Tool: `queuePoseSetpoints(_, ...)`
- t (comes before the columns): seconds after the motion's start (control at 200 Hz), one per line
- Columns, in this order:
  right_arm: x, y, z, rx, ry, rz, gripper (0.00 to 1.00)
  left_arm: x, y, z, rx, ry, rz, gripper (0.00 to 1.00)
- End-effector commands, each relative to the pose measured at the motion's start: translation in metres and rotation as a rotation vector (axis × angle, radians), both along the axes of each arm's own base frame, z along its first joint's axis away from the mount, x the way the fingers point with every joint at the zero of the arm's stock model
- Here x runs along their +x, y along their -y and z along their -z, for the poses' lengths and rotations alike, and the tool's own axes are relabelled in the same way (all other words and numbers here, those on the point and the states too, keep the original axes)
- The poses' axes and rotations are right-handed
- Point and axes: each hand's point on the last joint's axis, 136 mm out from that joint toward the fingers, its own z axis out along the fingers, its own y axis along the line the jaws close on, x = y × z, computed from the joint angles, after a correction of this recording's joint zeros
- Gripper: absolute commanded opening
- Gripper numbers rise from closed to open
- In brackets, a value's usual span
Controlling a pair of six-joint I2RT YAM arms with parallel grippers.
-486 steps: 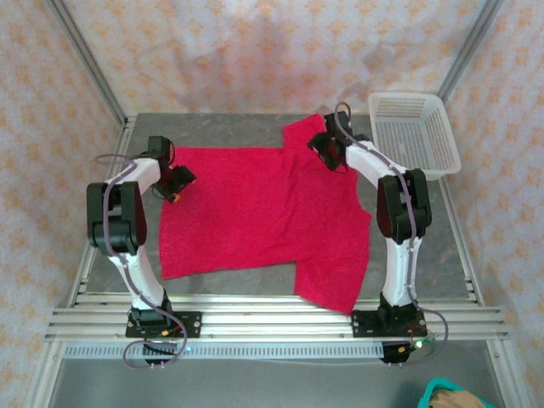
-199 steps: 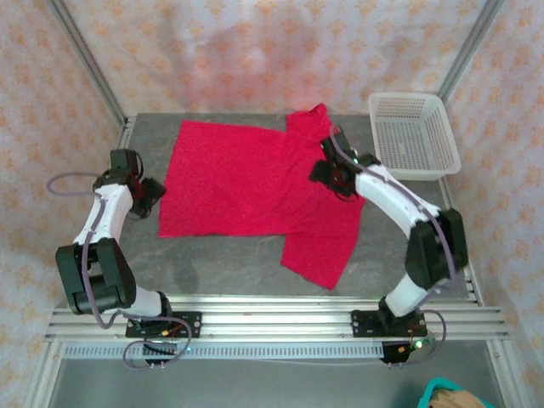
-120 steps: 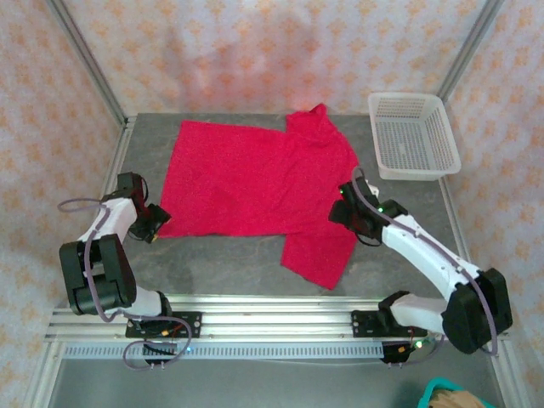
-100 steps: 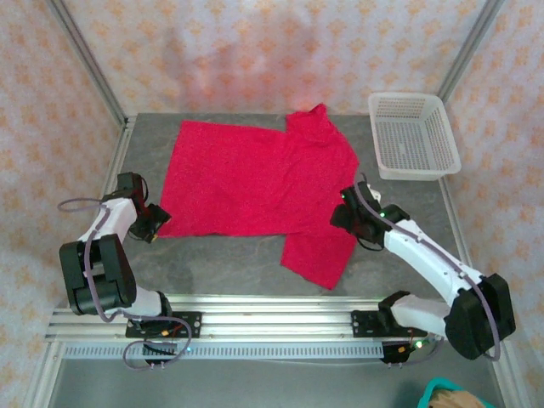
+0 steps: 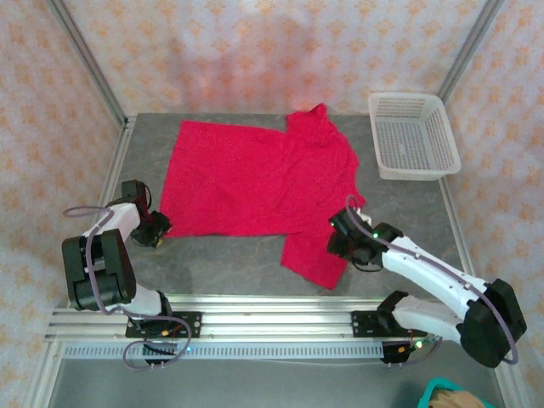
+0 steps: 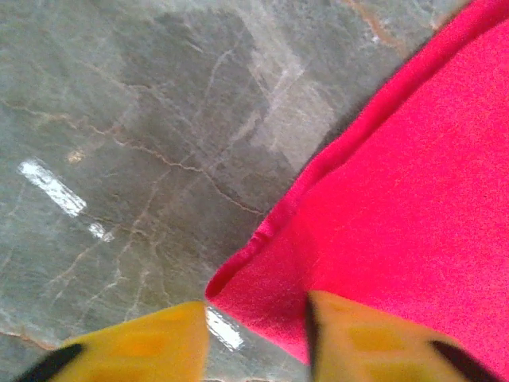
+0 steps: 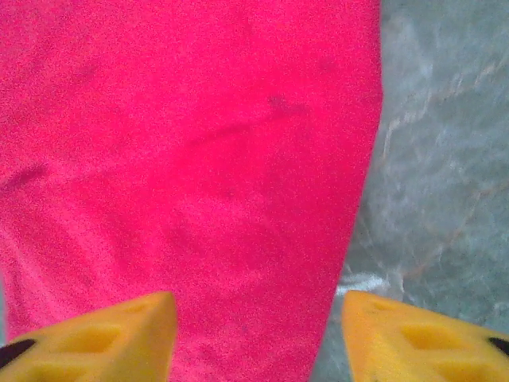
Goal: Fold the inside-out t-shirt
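**On a grey marbled surface, two robot hands are sitting at the edges of a spread red-pink t-shirt**

Across the far middle of the surface (image 5: 221,263), the inside-out t-shirt (image 5: 255,178) is lying spread out flat and sideways. Its straight bottom edge is facing left. One sleeve is pointing toward the far side and the other is pointing toward the arm bases.

The left hand (image 5: 157,228) is sitting low at the shirt's near-left corner. From the left wrist camera, its two yellow fingers (image 6: 135,346) are standing apart. The folded corner of the red fabric (image 6: 398,199) is lying in the gap between them, not pinched.

The right hand (image 5: 340,238) is reaching in over the right edge of the near sleeve. From the right wrist camera, its yellow fingers (image 7: 103,334) are standing wide apart and gripping nothing. One is over the cloth (image 7: 183,159) and the other is over the bare surface just beside the shirt's edge.

A white mesh basket (image 5: 413,172) is standing in the far-right corner, apart from the shirt.
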Motion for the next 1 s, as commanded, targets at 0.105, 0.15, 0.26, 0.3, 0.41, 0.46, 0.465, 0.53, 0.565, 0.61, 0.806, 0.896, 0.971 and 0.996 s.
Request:
queuePoseSetpoints(0.105,-0.045,-0.013,0.03,0.06,-0.111,0.001,0.46,-0.002,-0.006,-0.002,0.028,0.002,-0.013,0.07)
queuePoseSetpoints(0.15,-0.051,-0.019,0.035,0.073,-0.13,-0.01,0.46,-0.002,-0.006,-0.005,0.032,0.008,-0.015,0.0)
queuePoseSetpoints(0.26,-0.063,-0.027,0.046,0.081,-0.151,-0.027,0.47,-0.003,-0.009,-0.015,0.053,0.021,-0.018,0.0)
queuePoseSetpoints(0.3,-0.066,-0.03,0.048,0.083,-0.153,-0.032,0.47,-0.003,-0.009,-0.017,0.058,0.025,-0.018,0.0)
queuePoseSetpoints(0.41,-0.068,-0.039,0.053,0.104,-0.159,-0.037,0.47,-0.003,-0.008,-0.018,0.053,0.024,-0.016,0.0)
queuePoseSetpoints(0.46,-0.068,-0.042,0.056,0.11,-0.164,-0.035,0.47,-0.002,-0.009,-0.018,0.053,0.021,-0.012,0.0)
queuePoseSetpoints(0.465,-0.068,-0.043,0.056,0.111,-0.164,-0.035,0.47,-0.002,-0.008,-0.018,0.053,0.02,-0.012,0.0)
queuePoseSetpoints(0.53,-0.07,-0.044,0.064,0.113,-0.179,-0.028,0.44,-0.002,-0.01,-0.02,0.059,0.016,-0.007,0.0)
queuePoseSetpoints(0.565,-0.071,-0.043,0.067,0.104,-0.186,-0.02,0.37,-0.003,-0.01,-0.022,0.062,0.012,-0.006,0.0)
queuePoseSetpoints(0.61,-0.073,-0.04,0.07,0.091,-0.193,-0.011,0.23,-0.003,-0.011,-0.025,0.067,0.01,-0.006,0.0)
queuePoseSetpoints(0.806,-0.071,-0.014,0.028,0.04,-0.118,-0.002,0.0,-0.011,-0.014,-0.05,0.091,0.002,-0.019,0.0)
queuePoseSetpoints(0.896,-0.072,-0.003,0.005,0.058,-0.067,0.018,0.0,-0.013,-0.016,-0.067,0.112,0.035,-0.032,0.0)
queuePoseSetpoints(0.971,-0.075,0.004,-0.009,0.069,-0.055,0.026,0.0,-0.016,-0.017,-0.079,0.128,0.058,-0.039,0.0)
queuePoseSetpoints(0.996,-0.076,0.007,-0.012,0.067,-0.054,0.026,0.0,-0.017,-0.017,-0.082,0.133,0.065,-0.04,0.0)
